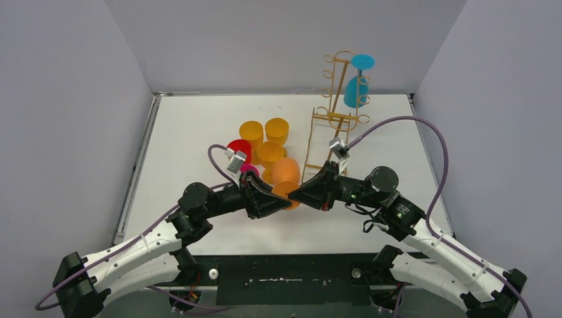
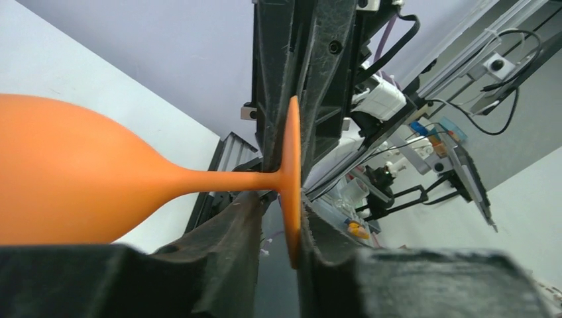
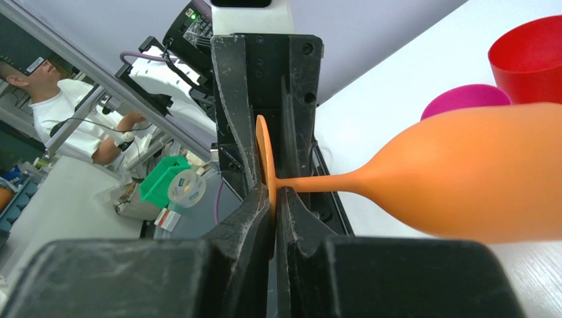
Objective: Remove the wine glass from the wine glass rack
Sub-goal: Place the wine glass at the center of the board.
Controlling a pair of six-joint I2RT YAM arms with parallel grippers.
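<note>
An orange wine glass (image 1: 286, 171) lies sideways between my two grippers, high above the table and off the wine glass rack (image 1: 333, 116). My right gripper (image 3: 273, 202) is shut on the glass's round foot (image 3: 264, 149), the stem (image 3: 318, 184) running out to the bowl (image 3: 477, 172). My left gripper (image 2: 280, 215) stands open around the same foot (image 2: 292, 152); one finger touches the disc, the other finger (image 2: 232, 232) is apart from it. A blue wine glass (image 1: 356, 89) hangs upside down at the top of the gold wire rack.
Yellow cups (image 1: 270, 152) cluster left of the rack, with a red cup (image 1: 239, 148) and a magenta cup (image 1: 249, 170) beside my left arm. The red cup (image 3: 530, 59) and magenta cup (image 3: 464, 99) sit behind the orange bowl. Grey walls enclose the table.
</note>
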